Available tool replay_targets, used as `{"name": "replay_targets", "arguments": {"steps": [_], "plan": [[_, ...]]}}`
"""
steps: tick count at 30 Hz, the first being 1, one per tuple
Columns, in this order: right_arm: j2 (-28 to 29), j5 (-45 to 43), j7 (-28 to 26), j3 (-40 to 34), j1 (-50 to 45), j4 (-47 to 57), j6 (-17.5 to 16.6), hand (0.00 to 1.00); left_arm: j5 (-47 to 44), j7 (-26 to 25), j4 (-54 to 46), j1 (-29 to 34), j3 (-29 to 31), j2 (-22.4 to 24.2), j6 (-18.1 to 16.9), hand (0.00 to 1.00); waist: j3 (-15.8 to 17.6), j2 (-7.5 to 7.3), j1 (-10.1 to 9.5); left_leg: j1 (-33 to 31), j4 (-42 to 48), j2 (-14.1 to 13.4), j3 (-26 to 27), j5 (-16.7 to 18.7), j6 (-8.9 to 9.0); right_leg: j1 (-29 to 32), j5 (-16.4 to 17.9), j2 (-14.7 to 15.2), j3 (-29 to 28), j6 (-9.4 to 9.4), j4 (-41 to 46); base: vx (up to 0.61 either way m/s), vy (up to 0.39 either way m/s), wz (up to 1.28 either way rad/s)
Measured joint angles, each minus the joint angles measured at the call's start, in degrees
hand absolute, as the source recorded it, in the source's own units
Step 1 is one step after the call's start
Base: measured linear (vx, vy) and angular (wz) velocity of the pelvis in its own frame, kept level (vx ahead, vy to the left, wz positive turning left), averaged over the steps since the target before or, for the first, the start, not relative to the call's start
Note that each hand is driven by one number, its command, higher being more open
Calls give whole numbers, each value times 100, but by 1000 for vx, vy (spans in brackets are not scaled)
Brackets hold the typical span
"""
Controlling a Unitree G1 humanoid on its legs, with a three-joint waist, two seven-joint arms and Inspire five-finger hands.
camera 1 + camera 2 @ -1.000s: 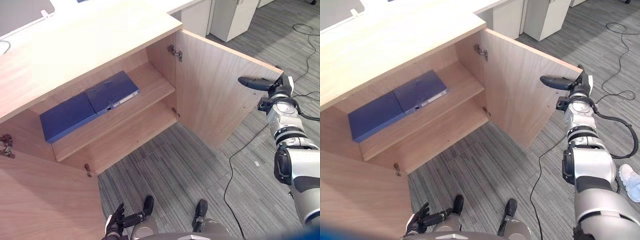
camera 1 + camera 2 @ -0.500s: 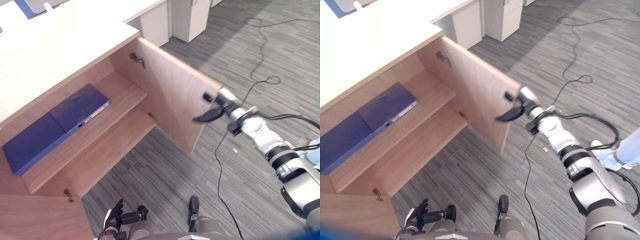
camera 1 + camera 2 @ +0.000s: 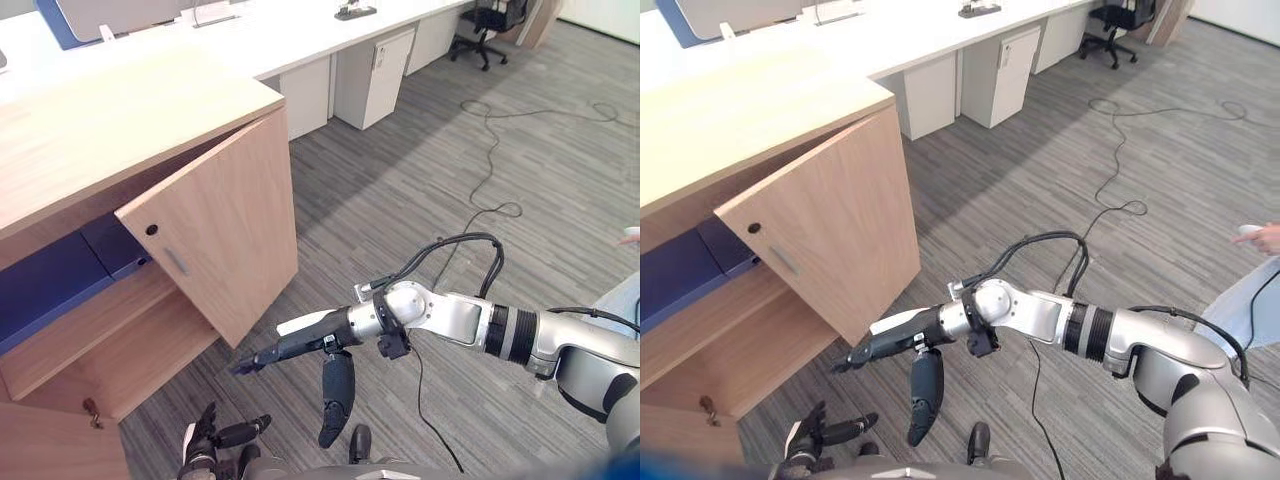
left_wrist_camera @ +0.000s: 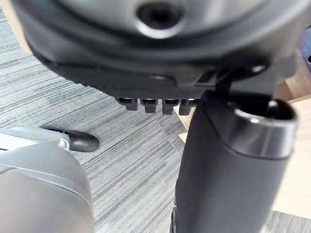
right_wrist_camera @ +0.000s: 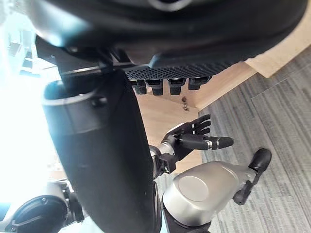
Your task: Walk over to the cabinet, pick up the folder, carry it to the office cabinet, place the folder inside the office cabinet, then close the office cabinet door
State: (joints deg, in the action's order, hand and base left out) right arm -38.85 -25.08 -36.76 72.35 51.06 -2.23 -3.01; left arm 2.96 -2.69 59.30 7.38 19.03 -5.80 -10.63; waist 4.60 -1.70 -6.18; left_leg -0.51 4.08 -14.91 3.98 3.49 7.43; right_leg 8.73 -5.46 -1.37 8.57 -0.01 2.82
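Fingers (image 3: 268, 356) of your right hand (image 3: 322, 334) are lying straight and flat, thumb hanging below, holding nothing. The fingertips are sitting just under the lower free corner of the cabinet door (image 3: 215, 230); whether they are touching it cannot be told. The door is standing partly shut, at an angle across the opening. Behind it, the blue folder (image 3: 45, 288) is lying flat on the shelf (image 3: 110, 315) inside the office cabinet (image 3: 110, 110), so placement appears done and the closing step is in hand. Your left hand (image 3: 215, 440) is hanging low by the body, fingers loosely spread and empty. For the next move, you are needing flat fingers on the door's outer face near its free edge, pushing steadily toward the cabinet until it is seating flush.
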Motion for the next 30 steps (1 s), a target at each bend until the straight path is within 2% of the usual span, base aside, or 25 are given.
{"name": "replay_targets", "arguments": {"steps": [2,4,5,6,7,8,9,10,12,13,14,15,16,17,18,19,20,21,22,23,24,26,27,28,30], "plan": [[-127,31,-81,75,-135,-84,29,100,-6,130,154,-10,-54,33,19,100,-10,-19,8,7,152,161,-108,91,-92,55,201,241,34,119,416,-58,186,25],[-142,308,-170,81,-575,-418,41,100,-104,428,197,-2,-295,0,30,100,-26,-74,0,29,420,695,-415,215,-146,408,985,934,142,310,1869,-60,228,75],[-89,498,-188,85,-663,-548,43,100,-146,458,221,-6,-388,-6,26,100,-34,-94,-2,42,459,856,-501,251,-127,469,1154,1134,148,366,2180,-57,173,90],[126,855,-193,66,-849,-950,36,100,-294,540,236,-19,-611,-44,26,100,-30,-77,-9,31,529,1084,-742,289,-166,539,1277,1441,123,368,2647,-94,118,107],[414,1220,-153,-89,-1108,-1557,20,100,-371,610,237,-89,-874,-54,26,100,19,39,-15,-41,645,1187,-1053,317,-198,619,1172,1519,-94,200,3033,-82,88,120],[594,1389,-125,-217,-1262,-1897,14,100,-372,649,233,-133,-1000,-59,26,100,15,106,-17,-100,683,1211,-1267,316,-205,628,1114,1481,-267,101,3135,-120,36,155],[1016,1744,-39,-615,-1572,-2636,3,100,-371,742,221,-255,-1286,-103,26,100,42,201,-11,-238,760,1255,-1751,311,-214,617,1035,1297,-775,-22,3254,-76,-23,138],[1248,1921,17,-902,-1721,-3006,-14,100,-371,779,215,-307,-1450,-140,27,100,70,260,-12,-285,787,1266,-2002,310,-216,625,1046,1144,-1135,-18,3274,-93,-105,187],[1958,2658,615,-2531,-2501,-4033,-139,100,-364,913,213,-620,-2102,-246,95,100,86,317,5,-871,1069,1508,-3438,288,-231,206,1897,367,-2796,200,2569,-47,-238,245],[2083,2734,805,-2950,-2733,-4173,-164,100,-329,959,214,-691,-2272,-273,105,100,94,274,36,-1015,1109,1652,-3813,312,-195,23,2026,293,-3101,224,2264,-36,-357,342],[2377,2718,1411,-3773,-3229,-4574,-216,100,-92,1029,215,-884,-2466,-239,159,100,155,241,80,-1156,1112,1898,-4639,325,-110,-288,2264,151,-3140,341,2006,-53,-377,279],[2500,2717,1624,-4031,-3405,-4817,-213,100,-53,1077,191,-890,-2447,-147,182,100,189,229,42,-1313,1512,2074,-4681,450,-131,-325,2298,154,-2915,318,2027,-80,-401,296],[2642,2715,2002,-4343,-3724,-5237,-200,100,13,1091,166,-899,-2410,16,208,100,160,331,-19,-1492,2810,2476,-4540,548,-115,-431,2458,179,-2447,336,2227,-62,-278,171],[2747,2715,2134,-4441,-3867,-5422,-187,100,80,1075,168,-892,-2413,57,224,100,150,394,-2,-1408,2945,2486,-4449,692,-206,-504,2559,134,-2232,354,2376,-38,-283,210],[2964,2718,2412,-4581,-4108,-5717,-175,100,139,1017,160,-902,-2415,136,253,100,99,417,23,-1295,2478,2326,-4719,910,154,-455,2801,78,-1751,318,2716,-20,-287,200],[3212,2719,2589,-4795,-4307,-6029,-137,100,116,915,141,-957,-2326,166,273,100,-2,211,27,-1283,1848,2311,-5125,586,226,-372,2799,147,-1404,218,2628,-32,-282,212],[3318,2717,2634,-4989,-4431,-6188,-132,100,85,887,139,-965,-2228,187,314,100,-45,102,20,-1322,1603,2226,-5320,438,296,-380,2694,233,-1100,142,2401,-43,-198,196],[3460,2716,2698,-5471,-4632,-6473,-92,100,-36,827,144,-969,-2101,268,385,100,-84,114,21,-1538,2226,2305,-5215,546,287,-501,2576,258,-639,83,2137,-20,-153,185],[3537,2727,2848,-5920,-4835,-6540,-114,100,-206,790,147,-969,-1968,302,441,100,-72,117,36,-1552,2538,2264,-4868,725,-77,-598,2514,238,-273,-2,2075,-19,-136,171],[3541,2711,2849,-6139,-4848,-6546,-133,100,-334,750,154,-956,-1904,308,448,100,-71,126,94,-1568,2403,2181,-4628,734,-159,-622,2506,209,-170,-17,2106,-8,-145,157],[3578,2713,2881,-6635,-4835,-6652,-112,100,-513,682,158,-884,-1801,306,449,100,-24,83,172,-1467,2074,2099,-4498,483,55,-700,2517,132,-166,-47,2196,-23,-135,150],[3550,2718,2932,-7139,-4888,-6832,-86,100,-772,654,116,-865,-1794,205,442,100,10,-49,167,-1334,1612,2088,-4440,72,85,-815,2506,140,-307,-73,2158,-49,-79,134],[3543,2717,2965,-7391,-4984,-6860,-84,100,-1167,609,75,-881,-1792,162,446,100,33,-140,183,-1377,1442,1945,-3881,-21,-12,-921,2494,235,-176,-128,1988,-57,2,100],[3492,2691,2989,-7618,-5028,-6903,-96,100,-1439,548,34,-874,-1761,158,431,100,94,-87,200,-1582,1953,1824,-3055,201,-86,-1011,2522,243,27,-184,1805,-29,30,86],[3386,2591,3004,-8078,-5039,-6895,-66,100,-1834,486,-121,-761,-1781,160,458,100,163,23,240,-1881,3387,1474,-1406,848,-380,-996,2509,281,287,-195,1786,30,45,55]]}}
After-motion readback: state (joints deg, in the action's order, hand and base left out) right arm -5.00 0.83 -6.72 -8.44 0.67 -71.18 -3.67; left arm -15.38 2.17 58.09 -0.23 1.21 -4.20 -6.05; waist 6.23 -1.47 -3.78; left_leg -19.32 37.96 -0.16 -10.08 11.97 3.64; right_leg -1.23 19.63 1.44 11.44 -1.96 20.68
